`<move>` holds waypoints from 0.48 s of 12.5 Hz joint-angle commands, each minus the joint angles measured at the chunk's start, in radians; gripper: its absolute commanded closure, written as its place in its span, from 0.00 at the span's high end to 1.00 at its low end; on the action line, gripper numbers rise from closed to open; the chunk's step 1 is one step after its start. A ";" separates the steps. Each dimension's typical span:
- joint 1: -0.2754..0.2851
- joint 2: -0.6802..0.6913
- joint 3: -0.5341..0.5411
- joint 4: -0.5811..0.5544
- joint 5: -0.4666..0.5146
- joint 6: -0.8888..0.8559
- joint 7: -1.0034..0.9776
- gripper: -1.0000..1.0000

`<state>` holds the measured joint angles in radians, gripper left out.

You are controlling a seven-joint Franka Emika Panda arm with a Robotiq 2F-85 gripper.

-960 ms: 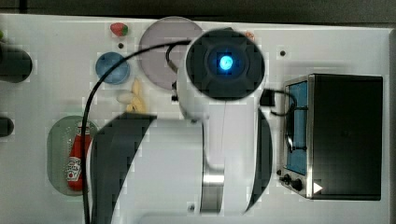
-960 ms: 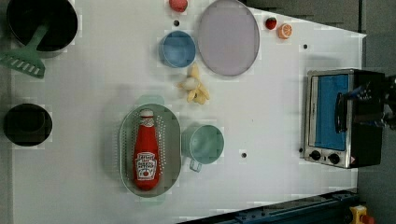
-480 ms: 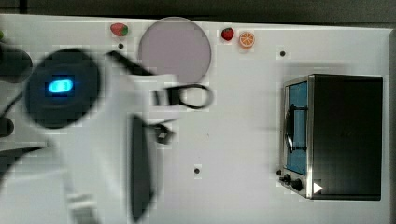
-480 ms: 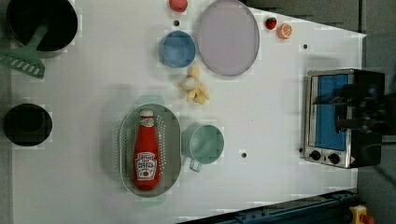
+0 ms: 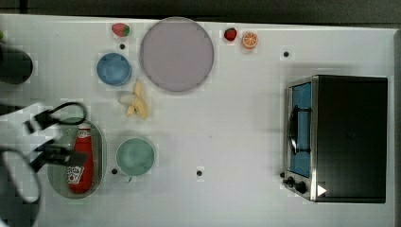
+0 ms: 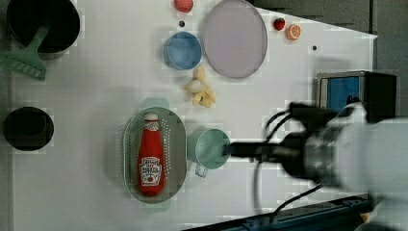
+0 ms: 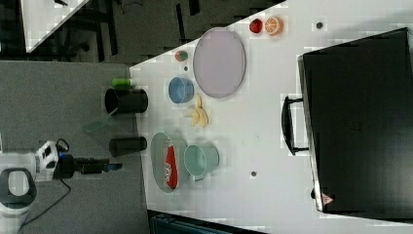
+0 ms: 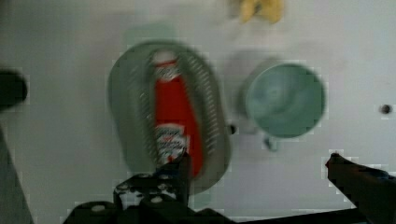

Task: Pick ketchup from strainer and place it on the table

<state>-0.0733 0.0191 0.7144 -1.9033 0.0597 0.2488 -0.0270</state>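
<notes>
Above the strainer, we arrive with nothing grasped yet.
We swung off the purple plate toward the table's edge in the top view; gripper spread wide, ketchup lying flat in its basin, so descent comes next.

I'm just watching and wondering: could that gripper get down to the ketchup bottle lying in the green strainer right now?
Probably yes. The ketchup lies uncovered in the strainer, nothing on top, and the gripper hangs open above it.
</notes>
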 commanded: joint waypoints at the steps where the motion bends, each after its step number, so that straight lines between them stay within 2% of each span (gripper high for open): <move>1: -0.009 0.039 0.070 -0.078 -0.004 0.111 0.035 1.00; 6: -0.002 0.124 0.114 -0.300 -0.014 0.534 0.046 1.00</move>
<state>-0.0322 0.1194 0.8682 -2.1621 0.0486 0.7456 -0.0262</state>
